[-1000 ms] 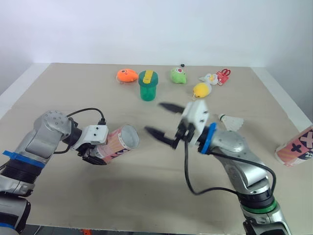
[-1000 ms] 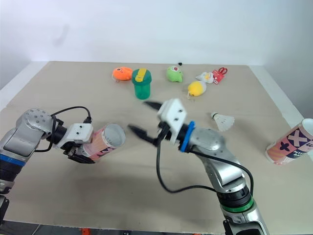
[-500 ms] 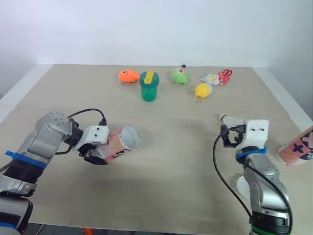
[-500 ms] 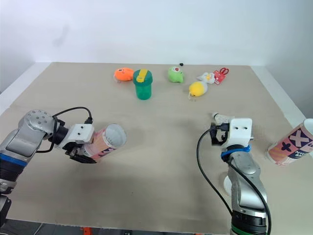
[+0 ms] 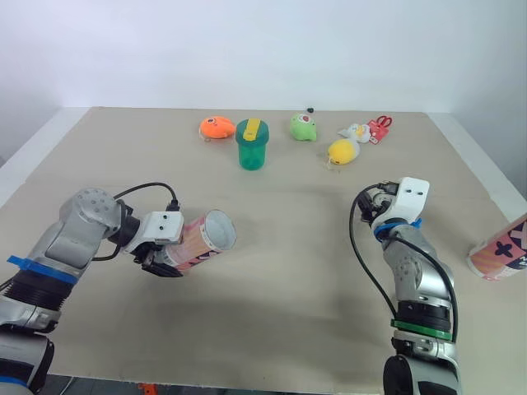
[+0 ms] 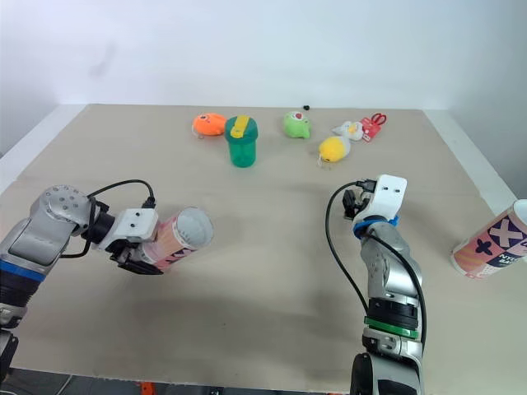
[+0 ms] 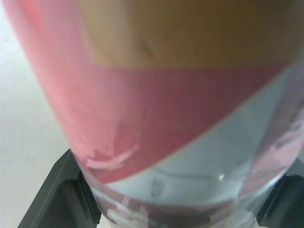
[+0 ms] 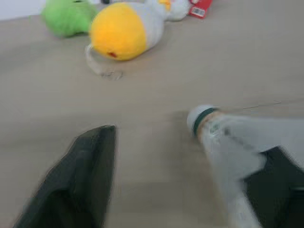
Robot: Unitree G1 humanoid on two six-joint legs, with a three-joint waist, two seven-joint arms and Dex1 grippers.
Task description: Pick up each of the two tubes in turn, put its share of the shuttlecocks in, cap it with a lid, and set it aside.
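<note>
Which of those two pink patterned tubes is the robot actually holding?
The tube clamped in the left tool, open mouth showing. The other tube rests at the right edge of the table, apart from both tools.

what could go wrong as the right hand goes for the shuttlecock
1. The shuttlecock lies against one finger of the open right hand, not midway between the two; closing may nudge it away or crush its skirt.
2. The other tube sits at the right edge of the table; a sweep of that arm might knock it off.
</note>
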